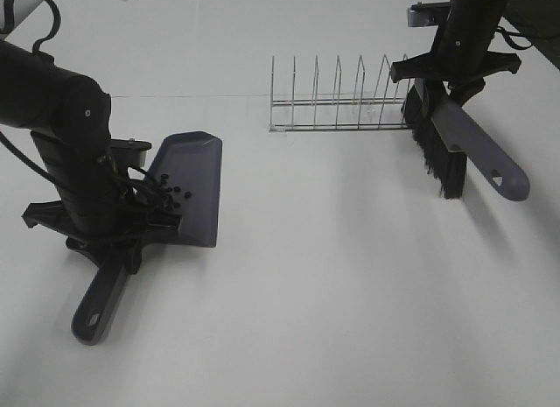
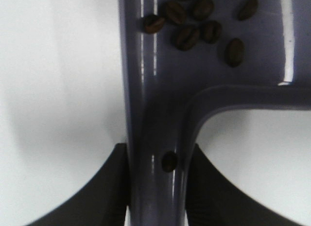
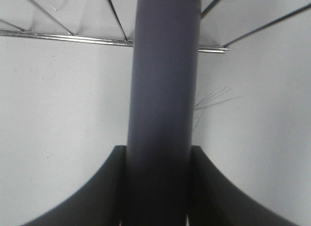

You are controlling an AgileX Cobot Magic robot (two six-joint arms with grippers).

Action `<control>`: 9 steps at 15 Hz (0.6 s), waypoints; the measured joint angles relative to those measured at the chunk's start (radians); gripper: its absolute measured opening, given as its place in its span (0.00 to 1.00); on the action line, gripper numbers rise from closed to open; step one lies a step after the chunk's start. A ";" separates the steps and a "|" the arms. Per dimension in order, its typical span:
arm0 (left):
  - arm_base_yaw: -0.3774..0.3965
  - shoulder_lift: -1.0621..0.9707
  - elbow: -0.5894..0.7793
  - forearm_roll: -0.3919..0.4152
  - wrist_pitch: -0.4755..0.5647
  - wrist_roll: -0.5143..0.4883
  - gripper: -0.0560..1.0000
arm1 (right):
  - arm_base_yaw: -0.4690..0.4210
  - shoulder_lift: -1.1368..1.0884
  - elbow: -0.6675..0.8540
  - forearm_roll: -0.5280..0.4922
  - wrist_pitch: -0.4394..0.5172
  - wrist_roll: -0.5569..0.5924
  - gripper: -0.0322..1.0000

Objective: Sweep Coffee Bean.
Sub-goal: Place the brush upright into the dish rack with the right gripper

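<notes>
A grey-purple dustpan (image 1: 189, 181) lies on the white table at the left, its handle (image 1: 98, 304) pointing toward the front. Several tiny dark coffee beans (image 1: 175, 195) lie inside it near the back wall; the left wrist view shows them close up (image 2: 194, 26), with one bean (image 2: 169, 161) on the handle neck. My left gripper (image 1: 109, 241) is shut on the dustpan's handle (image 2: 155, 187). My right gripper (image 1: 451, 79) is shut on the grey brush handle (image 3: 163, 114). The brush (image 1: 477, 149), with its black bristles (image 1: 437, 153), hangs tilted at the right.
A wire rack (image 1: 337, 101) with several upright dividers stands at the back centre, just left of the brush; it also shows in the right wrist view (image 3: 58, 36). A seam in the table (image 1: 192, 95) runs across the back.
</notes>
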 joint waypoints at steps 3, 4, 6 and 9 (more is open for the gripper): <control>0.000 0.000 0.000 0.000 0.000 0.000 0.31 | 0.000 0.000 -0.019 0.000 -0.038 -0.002 0.30; 0.000 0.000 0.000 0.000 0.000 0.000 0.31 | 0.000 0.000 -0.031 -0.002 -0.051 0.001 0.30; 0.000 0.000 0.000 0.000 0.000 0.000 0.30 | 0.000 0.000 -0.047 -0.008 -0.084 0.017 0.30; 0.000 0.000 0.000 0.000 0.000 0.000 0.30 | 0.000 0.007 -0.050 -0.010 -0.110 0.017 0.30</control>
